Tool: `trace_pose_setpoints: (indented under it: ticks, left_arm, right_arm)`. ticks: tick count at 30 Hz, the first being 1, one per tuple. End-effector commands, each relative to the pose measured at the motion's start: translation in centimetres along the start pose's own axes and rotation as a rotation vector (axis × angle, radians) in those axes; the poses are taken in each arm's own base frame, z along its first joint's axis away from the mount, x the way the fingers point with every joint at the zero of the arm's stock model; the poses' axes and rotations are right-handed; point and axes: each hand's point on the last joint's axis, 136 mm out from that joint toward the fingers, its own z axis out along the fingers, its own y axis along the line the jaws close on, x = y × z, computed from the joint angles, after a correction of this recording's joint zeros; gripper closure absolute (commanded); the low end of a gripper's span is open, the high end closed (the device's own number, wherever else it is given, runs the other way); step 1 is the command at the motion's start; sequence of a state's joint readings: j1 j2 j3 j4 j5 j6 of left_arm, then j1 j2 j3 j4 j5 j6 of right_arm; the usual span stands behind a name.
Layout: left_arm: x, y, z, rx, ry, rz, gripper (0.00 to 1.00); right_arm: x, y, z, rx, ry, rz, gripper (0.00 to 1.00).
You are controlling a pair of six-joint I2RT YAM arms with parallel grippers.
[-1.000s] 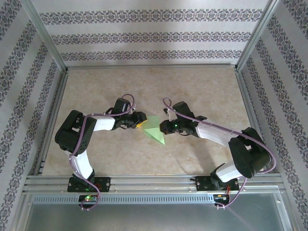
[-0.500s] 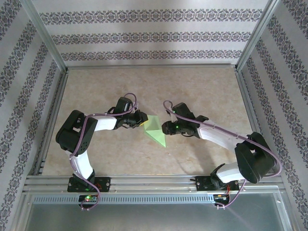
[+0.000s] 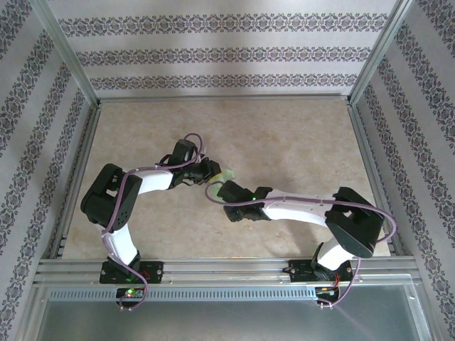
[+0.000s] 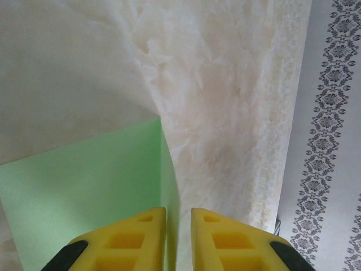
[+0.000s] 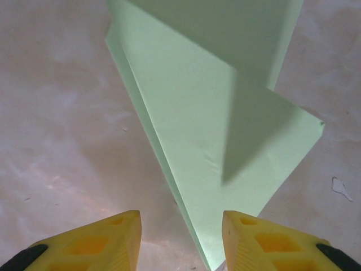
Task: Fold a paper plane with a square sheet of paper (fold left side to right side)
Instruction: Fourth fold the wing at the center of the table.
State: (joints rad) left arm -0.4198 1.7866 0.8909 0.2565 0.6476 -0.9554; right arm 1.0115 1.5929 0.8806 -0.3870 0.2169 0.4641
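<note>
1. Left gripper (image 4: 178, 215), seen through its wrist camera: the two yellow fingers (image 4: 132, 237) stand almost together, not yet pinching a raised flap of the light-green sheet of paper (image 4: 84, 186) that runs edge-on through the thin gap between them.
2. Right gripper (image 5: 180, 220), seen through its own wrist camera: the fingers (image 5: 93, 243) are spread well apart and grip nothing. The narrow pointed end of the folded sheet reaches down between them, flat on the table (image 5: 56, 113), and I cannot tell whether either finger touches it.
3. The sheet of paper (image 5: 214, 141) lies near the middle of the marbled table (image 3: 284, 135) as a layered, tapering wedge, with one panel lifted at the far end.
4. From above, the left gripper (image 3: 210, 170) and right gripper (image 3: 215, 189) sit close together over the sheet, of which a pale sliver (image 3: 227, 174) shows.
5. A second ago, the green triangle lay in plain sight between the two grippers, with the right one to its right. That arm has since swung across to the left, its white forearm stretched low over the table and its black gripper covering most of the paper. The left gripper has barely shifted.
</note>
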Motion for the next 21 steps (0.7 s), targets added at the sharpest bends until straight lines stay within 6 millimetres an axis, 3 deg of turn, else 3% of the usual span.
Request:
trace_pose_setpoints:
  ticks: [1, 21]
  left_arm:
    - [0.0, -2.4, -0.4, 0.037, 0.002, 0.019, 0.81]
    - [-0.1, -2.5, -0.8, 0.006, -0.005, 0.040, 0.81]
  right_arm:
    - [-1.3, -0.6, 0.1, 0.094, -0.038, -0.024, 0.56]
    - [-1.4, -1.4, 1.3, 0.198, -0.042, -0.093, 0.64]
